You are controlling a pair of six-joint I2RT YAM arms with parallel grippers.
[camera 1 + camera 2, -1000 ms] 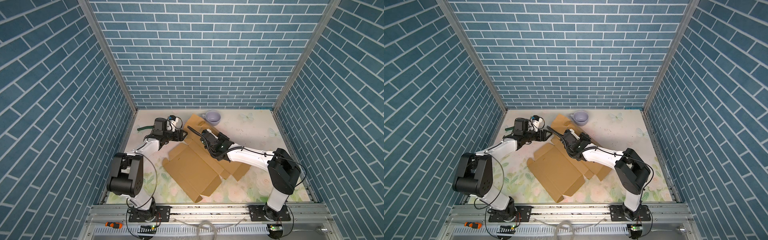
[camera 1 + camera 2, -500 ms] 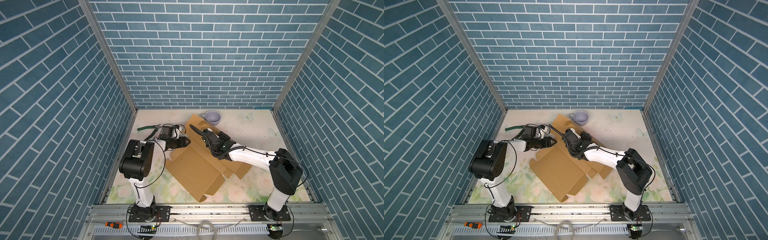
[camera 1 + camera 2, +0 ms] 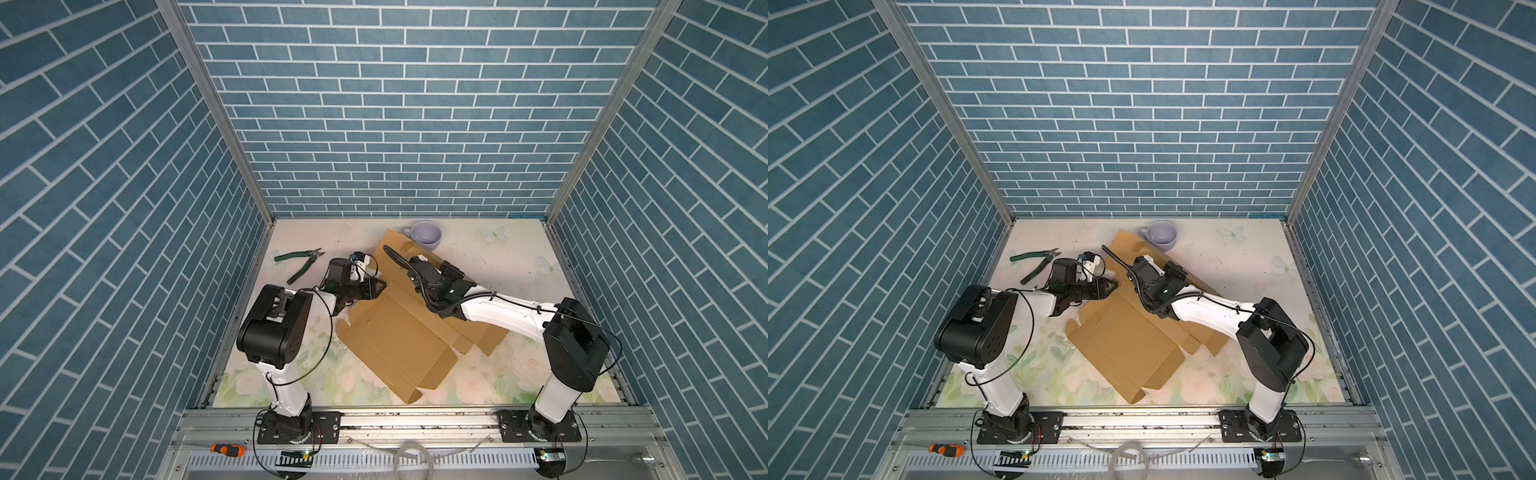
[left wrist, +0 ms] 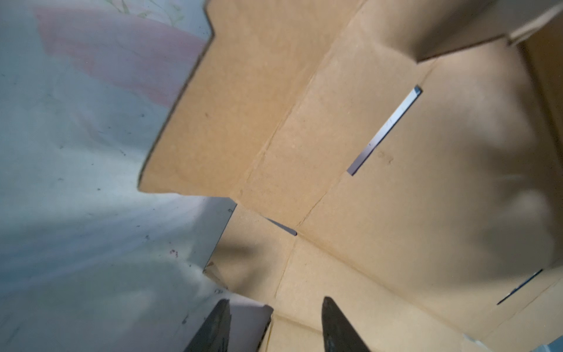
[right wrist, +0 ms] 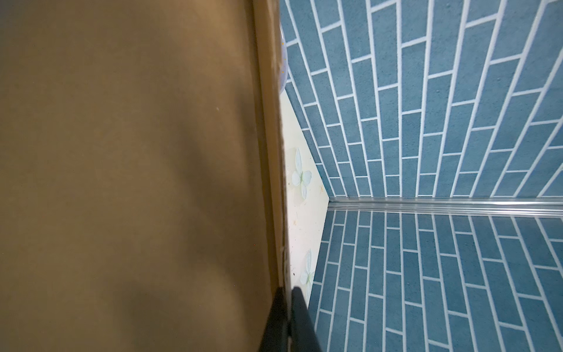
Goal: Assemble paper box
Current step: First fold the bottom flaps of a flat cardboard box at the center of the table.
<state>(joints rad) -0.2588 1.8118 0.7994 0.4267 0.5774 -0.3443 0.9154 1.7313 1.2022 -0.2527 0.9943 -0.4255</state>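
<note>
The paper box (image 3: 395, 340) (image 3: 1121, 345) is a brown cardboard sheet with flaps and slots, lying mostly flat mid-table in both top views. Its far panel (image 5: 137, 170) stands raised. My right gripper (image 5: 288, 292) (image 3: 407, 268) is shut on that raised panel's edge. My left gripper (image 4: 275, 304) (image 3: 380, 286) (image 3: 1113, 286) is low at the sheet's left edge. Its jaws are open, with one finger (image 4: 219, 320) over the table, the other finger (image 4: 335, 323) over the cardboard (image 4: 396, 198), and a flap edge between them, not pinched.
A lilac cup (image 3: 426, 234) (image 3: 1160, 235) stands at the back, just beyond the raised panel. Green-handled pliers (image 3: 301, 262) (image 3: 1036, 259) lie at the back left. An orange screwdriver (image 3: 226, 449) rests on the front rail. Blue brick walls close in three sides.
My left gripper came forward and right from the back left to the sheet's left edge, its jaws narrowing, and uncovered the pliers. The right gripper kept its hold in place.
</note>
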